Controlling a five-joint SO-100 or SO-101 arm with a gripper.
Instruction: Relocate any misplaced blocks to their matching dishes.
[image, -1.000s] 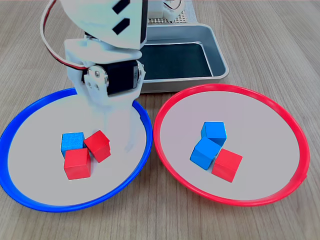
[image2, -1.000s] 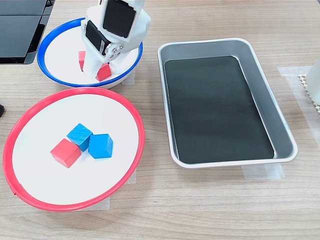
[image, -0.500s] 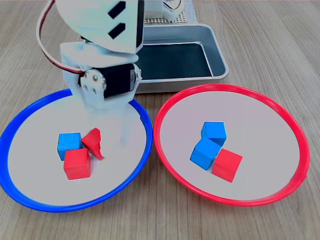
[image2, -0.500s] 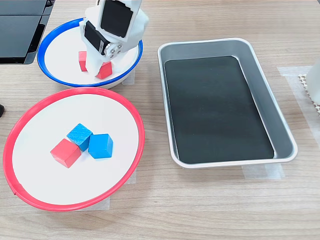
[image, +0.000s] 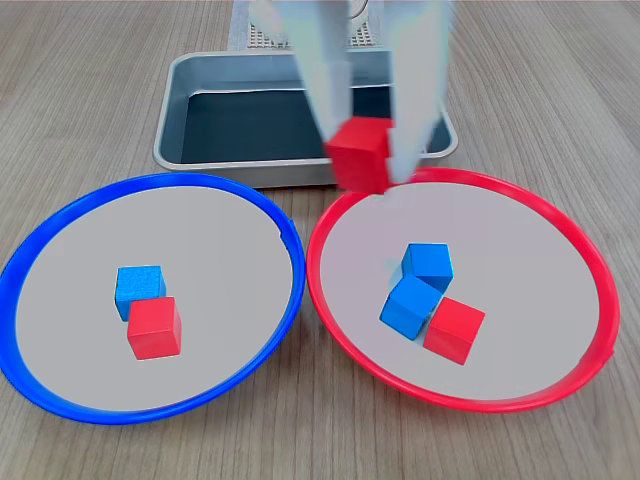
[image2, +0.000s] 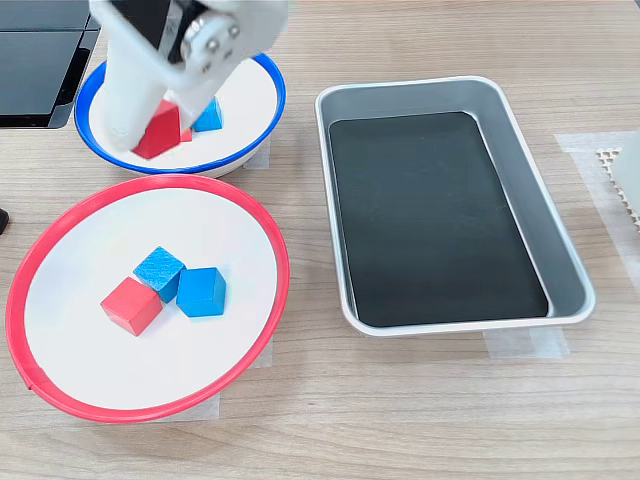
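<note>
Clamped between the two pale fingers of the gripper (image: 362, 150) is a red cube (image: 359, 153), held clear of everything below; in the first exterior view it sits in the upper middle of the frame, over the far rim of the red-rimmed plate (image: 585, 250).

Going left to right in the first exterior view, the blue-rimmed plate (image: 30, 250) holds a blue cube (image: 139, 285) touching a second red cube (image: 153, 327). The red-rimmed plate carries two blue cubes (image: 427, 264) (image: 405, 306) and a third red cube (image: 454, 330), all bunched together. The grey metal tray (image: 170, 140) lies behind both plates, its right end partly hidden by the blurred fingers.

The second exterior view shows the whole tray and its dark bottom, at the frame's right. There the gripper and held cube appear at the upper left, in front of the blue-rimmed plate, hiding most of its red cube.
</note>
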